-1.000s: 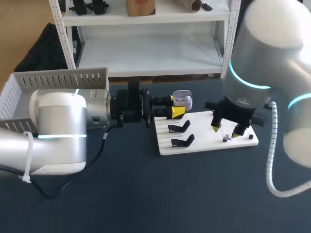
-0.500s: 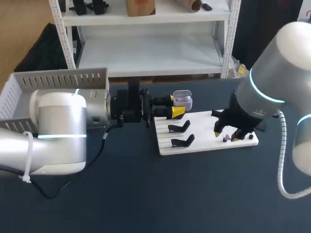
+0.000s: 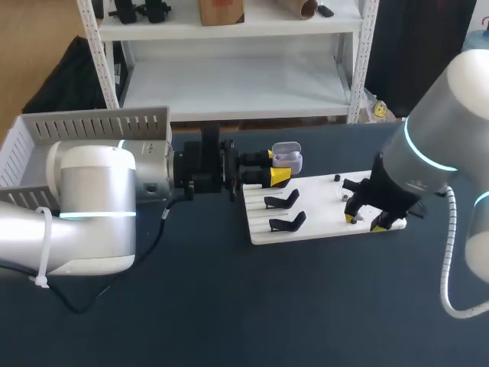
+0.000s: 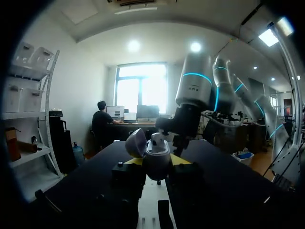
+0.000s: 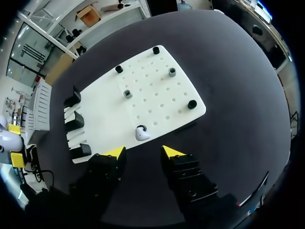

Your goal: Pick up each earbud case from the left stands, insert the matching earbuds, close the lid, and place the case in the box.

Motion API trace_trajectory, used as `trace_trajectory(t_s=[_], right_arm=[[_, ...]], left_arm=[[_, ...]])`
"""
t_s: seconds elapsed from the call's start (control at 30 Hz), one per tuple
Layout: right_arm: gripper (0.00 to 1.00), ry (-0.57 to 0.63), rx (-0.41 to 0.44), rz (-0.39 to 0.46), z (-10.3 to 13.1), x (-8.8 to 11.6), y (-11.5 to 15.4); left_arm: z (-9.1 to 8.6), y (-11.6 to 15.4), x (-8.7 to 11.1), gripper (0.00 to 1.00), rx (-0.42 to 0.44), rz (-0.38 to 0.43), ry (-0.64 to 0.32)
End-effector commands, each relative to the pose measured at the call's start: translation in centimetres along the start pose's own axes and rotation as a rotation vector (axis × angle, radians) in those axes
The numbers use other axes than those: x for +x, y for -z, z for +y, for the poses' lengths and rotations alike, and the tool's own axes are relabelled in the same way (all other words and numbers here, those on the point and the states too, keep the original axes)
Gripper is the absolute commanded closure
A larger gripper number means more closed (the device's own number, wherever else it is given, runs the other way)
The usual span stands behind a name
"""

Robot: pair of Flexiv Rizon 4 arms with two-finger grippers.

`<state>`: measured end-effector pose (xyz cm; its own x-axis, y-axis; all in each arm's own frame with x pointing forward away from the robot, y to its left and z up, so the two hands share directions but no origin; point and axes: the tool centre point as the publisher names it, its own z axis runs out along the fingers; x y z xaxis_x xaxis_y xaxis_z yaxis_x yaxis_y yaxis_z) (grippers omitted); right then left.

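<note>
Two yellow-tipped fingers of the right gripper (image 5: 143, 152) are spread apart with nothing between them, hovering just short of a white earbud (image 5: 141, 134) that is seated near the edge of the white board (image 5: 157, 98). For a clean pick, the earbud should be straddled squarely — centred, not skewed — before the fingers are pinched. Further out, the left gripper (image 3: 273, 167) is clenched on the earbud case (image 3: 287, 158), lid open, held near the board's far edge above the black stands (image 3: 283, 201) — the grey box (image 3: 84, 130) sits well apart on the bench (image 3: 229, 306).
</note>
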<state>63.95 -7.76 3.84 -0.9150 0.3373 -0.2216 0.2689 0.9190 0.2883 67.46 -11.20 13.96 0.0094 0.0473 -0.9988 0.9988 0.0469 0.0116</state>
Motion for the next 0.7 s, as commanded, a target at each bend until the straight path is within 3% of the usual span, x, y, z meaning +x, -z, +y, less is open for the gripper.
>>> trace_trajectory(t_s=[0.03,0.5,0.7], right_arm=[[0.53,0.0,-0.01,-0.014,-0.1,0.0,-0.7],[0.56,0.011,-0.006,0.002,0.4,-1.1,-1.7],[0.62,0.005,-0.004,0.007,0.3,-1.4,-1.8]], left_arm=[[-0.1,0.0,0.0,1.0,-0.004,-0.002,-0.002],[-0.1,0.0,0.0,1.0,-0.004,-0.002,-0.002],[-0.1,0.0,0.0,1.0,-0.004,-0.002,-0.002]])
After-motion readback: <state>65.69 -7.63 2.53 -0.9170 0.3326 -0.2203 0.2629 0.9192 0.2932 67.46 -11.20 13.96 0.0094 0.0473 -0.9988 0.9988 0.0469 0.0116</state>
